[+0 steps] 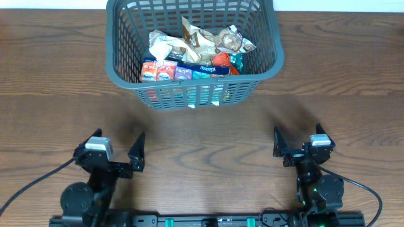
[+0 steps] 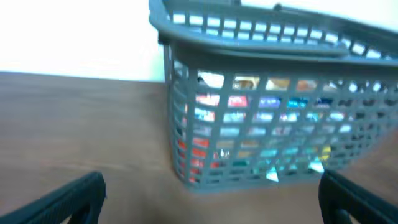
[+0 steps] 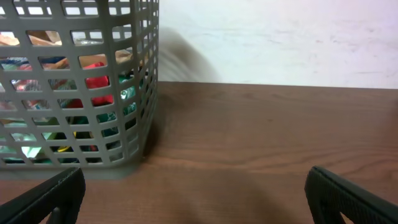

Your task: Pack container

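The brown wooden table fills the overhead view, and a white wall rises behind its far edge in both wrist views.

The dark grey basket stands upright at the far middle of the table, well apart from both arms. It is rectangular with slotted sides and a thick rim. In the left wrist view the basket sits ahead and to the right. In the right wrist view the basket sits ahead and to the left, with bare wood beside it.

The 2 arms are held above the near part of the table. The left gripper is at the near left with its jaws wide apart and nothing between them. In its own camera the left gripper shows only 2 dark fingertips at the bottom corners. The right gripper is at the near right, jaws also wide apart and holding nothing. The right gripper frames bare table between its tips. A black cable trails from the left arm's wrist and another cable loops from the right one.

Snack packets lie piled inside the basket. Crumpled beige and white wrappers sit on top. Below them, along the near wall, are an orange packet, a blue packet and a red packet.
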Available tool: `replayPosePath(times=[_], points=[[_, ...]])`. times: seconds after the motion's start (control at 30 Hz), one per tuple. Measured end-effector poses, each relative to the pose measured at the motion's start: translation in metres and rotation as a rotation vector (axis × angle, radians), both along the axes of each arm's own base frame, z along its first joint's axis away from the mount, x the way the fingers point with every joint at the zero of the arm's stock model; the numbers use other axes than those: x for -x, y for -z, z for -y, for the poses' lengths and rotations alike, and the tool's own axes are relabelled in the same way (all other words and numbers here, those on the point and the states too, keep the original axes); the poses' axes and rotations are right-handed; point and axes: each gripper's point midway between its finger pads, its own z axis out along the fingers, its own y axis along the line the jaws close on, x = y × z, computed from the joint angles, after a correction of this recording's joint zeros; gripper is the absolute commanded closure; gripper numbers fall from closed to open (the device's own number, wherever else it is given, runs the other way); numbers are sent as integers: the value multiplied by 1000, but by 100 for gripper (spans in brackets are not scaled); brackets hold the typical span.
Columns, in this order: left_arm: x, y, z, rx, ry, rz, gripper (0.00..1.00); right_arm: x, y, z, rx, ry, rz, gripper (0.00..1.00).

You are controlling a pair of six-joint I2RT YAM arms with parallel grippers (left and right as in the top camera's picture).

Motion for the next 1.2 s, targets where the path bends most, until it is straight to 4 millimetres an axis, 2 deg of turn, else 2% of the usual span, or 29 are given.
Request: replayPosePath(times=[0.1,0.3,1.2], points=[[-9,17,-2,17,-21,34,1,0,0,0,0,0,0,1],[-20,76,-3,27,-33,-65,1,0,0,0,-1,0,2,1],[-21,74,1,-243,13,1,1,0,-1,0,-1,-2,4,1]])
